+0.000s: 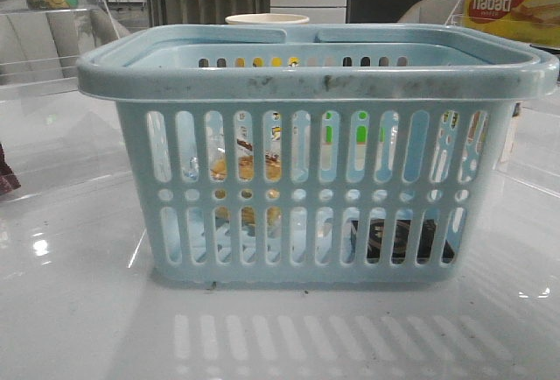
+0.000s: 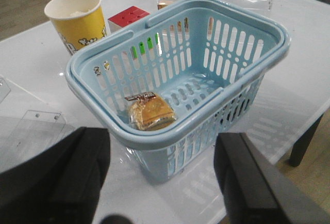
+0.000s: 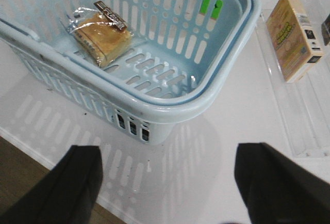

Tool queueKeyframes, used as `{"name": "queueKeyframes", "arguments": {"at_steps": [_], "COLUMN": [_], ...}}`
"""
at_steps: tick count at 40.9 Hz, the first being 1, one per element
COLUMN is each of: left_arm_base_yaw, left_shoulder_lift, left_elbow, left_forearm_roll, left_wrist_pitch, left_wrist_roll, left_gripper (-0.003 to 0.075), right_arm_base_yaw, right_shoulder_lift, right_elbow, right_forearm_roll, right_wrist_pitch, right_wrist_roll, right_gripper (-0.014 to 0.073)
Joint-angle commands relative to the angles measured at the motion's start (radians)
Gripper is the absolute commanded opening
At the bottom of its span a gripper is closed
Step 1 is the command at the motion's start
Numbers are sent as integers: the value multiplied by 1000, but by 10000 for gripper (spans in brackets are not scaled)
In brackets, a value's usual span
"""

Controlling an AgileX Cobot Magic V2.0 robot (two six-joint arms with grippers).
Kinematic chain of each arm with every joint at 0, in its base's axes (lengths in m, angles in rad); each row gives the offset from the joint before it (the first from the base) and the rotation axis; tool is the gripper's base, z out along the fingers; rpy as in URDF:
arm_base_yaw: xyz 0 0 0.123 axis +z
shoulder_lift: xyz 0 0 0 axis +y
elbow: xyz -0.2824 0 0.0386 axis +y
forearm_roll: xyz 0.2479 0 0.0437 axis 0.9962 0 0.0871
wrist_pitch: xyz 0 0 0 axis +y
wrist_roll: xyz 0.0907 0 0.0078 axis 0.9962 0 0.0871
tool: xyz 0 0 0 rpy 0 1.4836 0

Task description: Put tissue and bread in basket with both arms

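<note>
Both claws stand wide apart and hold nothing: the left claw (image 2: 162, 182) and right claw (image 3: 167, 188) hang above the white bench (image 1: 79, 310). Between them sits the basket (image 1: 315, 82), with the bread (image 2: 151, 113) and the tissue (image 1: 398, 238) on its floor.

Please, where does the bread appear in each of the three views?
Front view: the bread shows through the slots of the basket, left of its middle.
Left wrist view: bread on the basket floor, against one wall.
Right wrist view: bread inside the basket.
Shared landmark: the basket's scuffed rim.
</note>
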Motion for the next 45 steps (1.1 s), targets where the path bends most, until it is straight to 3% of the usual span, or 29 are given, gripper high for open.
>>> {"name": "queueKeyframes", "arguments": {"at_steps": [1,7,11,24,29,45], "left_arm_base_yaw": [-7,-7,-7,-7,-7,-7], "left_shoulder_lift": [-43,-65,-65,-65,-65,-65], "left_elbow": [19,52,53,53,53,53], "left_forearm_roll": [-7,-7,-7,-7,-7,-7], "left_wrist_pitch": [-59,-61,-65,-74,-74,-74], "left_wrist_roll": [-6,-9,-9,-9,-9,-9], "left_gripper": [496,493,445,131,92,91], "right_arm_base_yaw": [-2,-2,-2,-2,-2,-2], "right_shoulder_lift": [-2,-2,-2,-2,-2,-2], "right_elbow": [-27,-27,-27,-27,-27,-27], "right_forearm_roll": [-51,-51,-51,-50,-49,-46], "right_wrist_pitch": [-74,-73,-66,-20,-21,-22], "right_wrist_roll": [-5,-5,-5,-5,-5,-5], "right_gripper": [625,624,589,172,61,56]}}
